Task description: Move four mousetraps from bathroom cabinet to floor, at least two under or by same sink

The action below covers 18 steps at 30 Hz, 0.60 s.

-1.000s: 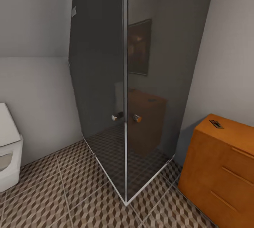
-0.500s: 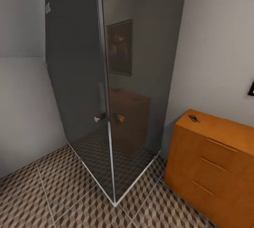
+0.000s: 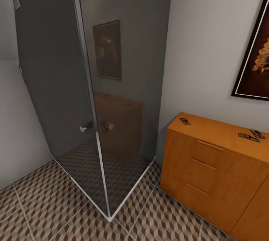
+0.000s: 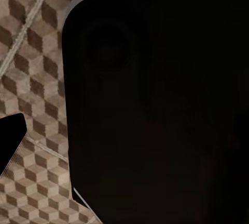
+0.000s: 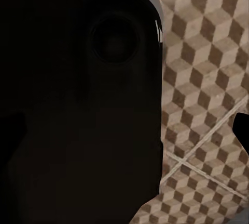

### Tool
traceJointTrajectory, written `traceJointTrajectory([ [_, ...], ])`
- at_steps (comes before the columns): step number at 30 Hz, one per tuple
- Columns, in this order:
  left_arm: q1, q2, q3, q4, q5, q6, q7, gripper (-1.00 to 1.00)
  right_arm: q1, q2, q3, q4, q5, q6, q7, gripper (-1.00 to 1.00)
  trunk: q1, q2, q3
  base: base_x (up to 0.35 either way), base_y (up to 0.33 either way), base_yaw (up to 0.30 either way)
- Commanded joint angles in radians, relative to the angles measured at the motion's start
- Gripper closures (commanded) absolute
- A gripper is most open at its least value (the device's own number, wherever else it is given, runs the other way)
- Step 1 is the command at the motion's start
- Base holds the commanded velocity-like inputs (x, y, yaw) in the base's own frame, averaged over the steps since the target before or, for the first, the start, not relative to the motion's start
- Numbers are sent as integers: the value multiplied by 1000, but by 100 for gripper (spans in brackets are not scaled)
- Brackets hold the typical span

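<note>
So, small tan wooden mousetraps [image 3: 249, 137] sit atop low orange-brown wooden cabinet [image 3: 209, 166], easy reach; both hands are empty, honestly.

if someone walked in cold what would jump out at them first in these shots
The tall dark glass shower enclosure dominates the head view's left and centre, reflecting the room. At lower right stands the orange-brown cabinet with small mousetraps lying on its top, under a dark framed picture on the wall. The cube-patterned bathroom floor spreads below.
</note>
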Motion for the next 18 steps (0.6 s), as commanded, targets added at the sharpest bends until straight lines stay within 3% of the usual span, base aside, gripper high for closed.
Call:
traceJointTrajectory([
  [1,0,0,1,0,0,-3,0,-100,0,0,-1,0,-2,-3,-1,-100,0,0,-1,0,0,-286],
  [18,0,0,1,0,0,-3,0,-100,0,0,-1,0,-2,-3,-1,-100,0,0,-1,0,0,-286],
])
